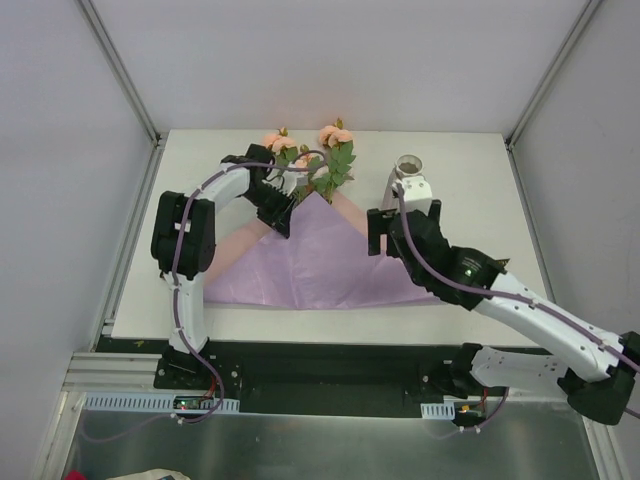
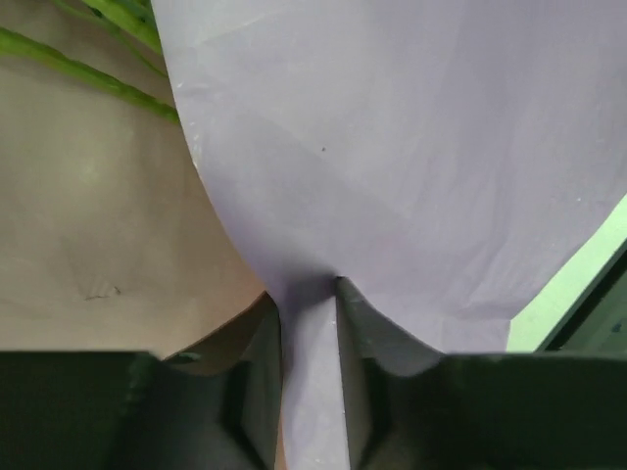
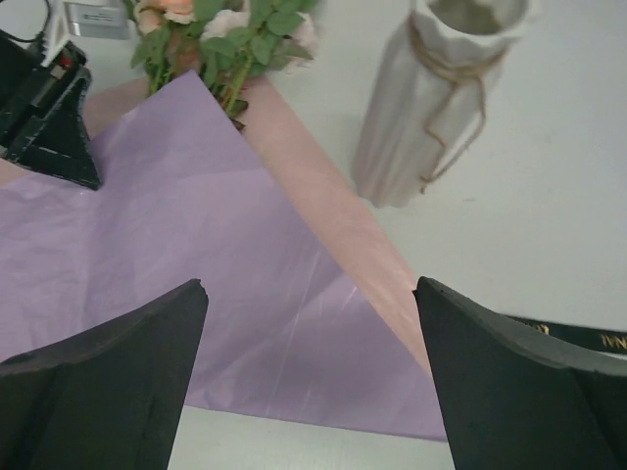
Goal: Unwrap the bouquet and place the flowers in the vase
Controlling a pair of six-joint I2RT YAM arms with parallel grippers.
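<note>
The bouquet is still wrapped: peach-pink flowers [image 1: 310, 160] with green leaves rest at the far tip of a spread lilac paper sheet [image 1: 320, 255]. A pink sheet [image 1: 245, 245] lies under it. My left gripper [image 1: 280, 215] is at the sheet's far corner beside the stems. In the left wrist view its jaws [image 2: 310, 294] are closing on a fold of lilac paper [image 2: 411, 147], with green stems [image 2: 88, 69] at the upper left. The ribbed beige vase [image 1: 408, 167] stands upright at the right. My right gripper [image 3: 309, 289] hangs open above the paper's right edge [image 3: 196, 245], short of the vase [image 3: 431, 108].
The white table [image 1: 444, 314] is enclosed by grey walls with metal posts at the far corners. A pink paper strip [image 3: 333, 206] borders the lilac sheet on the vase side. The black left gripper [image 3: 49, 117] shows in the right wrist view near the flowers [image 3: 225, 29].
</note>
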